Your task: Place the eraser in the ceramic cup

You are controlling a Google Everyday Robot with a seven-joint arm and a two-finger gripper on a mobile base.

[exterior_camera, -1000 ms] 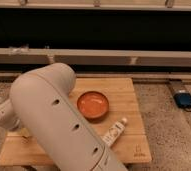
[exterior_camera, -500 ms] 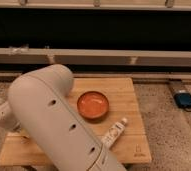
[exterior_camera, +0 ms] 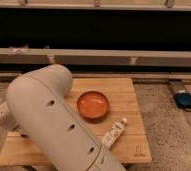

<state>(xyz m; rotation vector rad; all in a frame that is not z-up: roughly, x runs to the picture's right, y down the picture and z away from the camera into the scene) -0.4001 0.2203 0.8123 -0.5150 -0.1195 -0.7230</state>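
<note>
While the arm [exterior_camera: 59, 125] is covering the wooden board [exterior_camera: 124, 90] left of the orange bowl [exterior_camera: 93, 105], it is hiding the gripper, so I cannot tell how its jaws are standing. Neither the eraser nor the ceramic cup is showing, so I am judging the placement as still unconfirmed.

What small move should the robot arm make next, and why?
Probably finish closing the gripper: the arm covers the left half of the wooden board, the gripper is hidden behind that arm, and only the orange bowl and a white tube show there.
</note>
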